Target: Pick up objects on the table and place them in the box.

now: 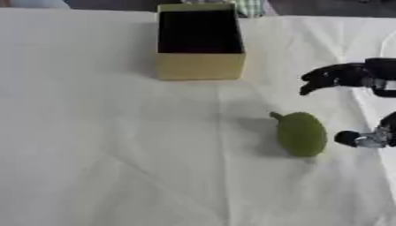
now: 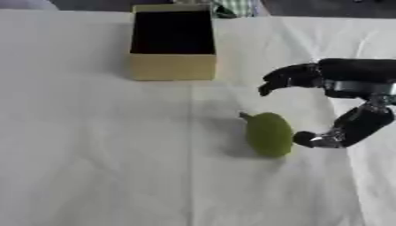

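A green pear-shaped fruit (image 2: 268,133) with a short stem lies on the white tablecloth, right of the middle. My right hand (image 2: 340,84) comes in from the right edge and hovers beside it, open. Its fingers (image 2: 282,79) curve out above and behind the fruit, and its thumb (image 2: 309,139) sits right next to the fruit's right side. Whether the thumb touches the fruit I cannot tell. The box (image 2: 172,42), yellow cardboard with a dark inside, stands open at the far middle of the table. My left hand is in no view.
A white cloth (image 1: 93,154) with creases covers the whole table. A bit of checked fabric (image 1: 249,6) shows behind the box at the far edge.
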Robot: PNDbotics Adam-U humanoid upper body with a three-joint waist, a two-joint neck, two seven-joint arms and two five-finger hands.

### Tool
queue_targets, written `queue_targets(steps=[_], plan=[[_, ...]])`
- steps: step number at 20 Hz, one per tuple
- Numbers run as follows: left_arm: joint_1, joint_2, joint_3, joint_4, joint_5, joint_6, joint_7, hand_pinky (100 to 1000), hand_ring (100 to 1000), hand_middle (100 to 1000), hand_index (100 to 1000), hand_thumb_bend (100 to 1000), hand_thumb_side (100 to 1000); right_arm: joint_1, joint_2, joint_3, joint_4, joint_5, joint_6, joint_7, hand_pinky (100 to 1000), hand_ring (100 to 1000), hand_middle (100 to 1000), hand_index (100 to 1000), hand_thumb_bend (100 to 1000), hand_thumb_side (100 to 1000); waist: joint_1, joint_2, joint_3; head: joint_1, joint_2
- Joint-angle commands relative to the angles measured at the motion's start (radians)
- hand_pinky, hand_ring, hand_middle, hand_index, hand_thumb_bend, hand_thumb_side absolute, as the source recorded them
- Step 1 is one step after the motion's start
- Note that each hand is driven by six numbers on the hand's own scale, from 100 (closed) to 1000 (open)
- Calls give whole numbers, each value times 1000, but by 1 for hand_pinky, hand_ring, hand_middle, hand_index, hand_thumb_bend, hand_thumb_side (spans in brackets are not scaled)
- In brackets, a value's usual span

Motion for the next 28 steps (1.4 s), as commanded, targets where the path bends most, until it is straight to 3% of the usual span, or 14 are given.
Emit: queue_targets(steps=[1,14,16,28], plan=[[-5,12,10,-19,7,0,-7,499,539,595,705,155,421,-13,-8,-10,23,28,-7,1,1000,1000,827,985,333,100,2,-21,1,2,-9],[-5,6,15,-16,15,0,-19,495,545,596,704,150,427,-26,44,17,107,101,-11,6,1000,1000,807,978,338,100,4,-12,12,-3,-7],[-5,5,16,-15,17,-2,-21,495,545,597,704,149,428,-24,53,21,127,105,-20,8,1000,1000,803,979,268,100,5,-11,13,-4,-6],[-7,0,17,-9,27,-7,-36,495,546,598,702,144,431,-11,92,35,220,169,-71,28,1000,1000,769,949,279,100,8,-6,20,-9,-14]])
